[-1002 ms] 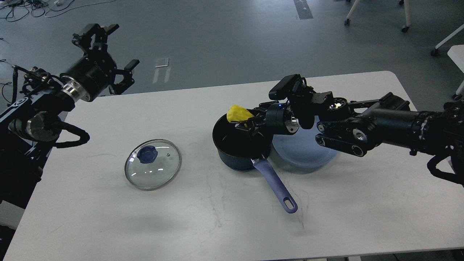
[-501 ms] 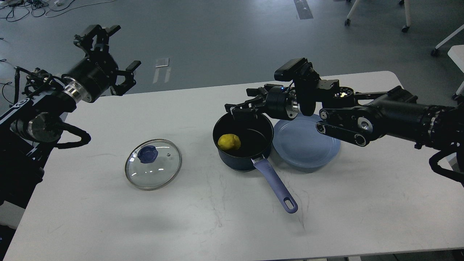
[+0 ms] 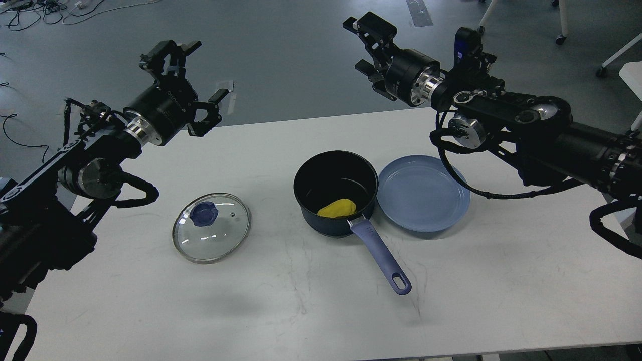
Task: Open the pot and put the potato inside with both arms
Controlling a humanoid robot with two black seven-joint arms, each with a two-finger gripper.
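Both sets of jaws stand spread with nothing between them, raised well above the surface: the left gripper (image 3: 188, 75) beyond the far left edge, the right gripper (image 3: 368, 47) past the far edge and well apart from the pot (image 3: 335, 193). The potato (image 3: 337, 207) lies inside the pot, against the near wall by the handle (image 3: 381, 255). The glass lid (image 3: 211, 227) rests flat on the surface to the left of the pot, and a blue plate (image 3: 424, 193) touches the pot's right side. By the look of it the task is done, so the risks are small. An arm dropping low on its way home could clip the handle, which sticks out toward the near edge, and spin the pot. A sweep by the left arm could knock the lid off the surface
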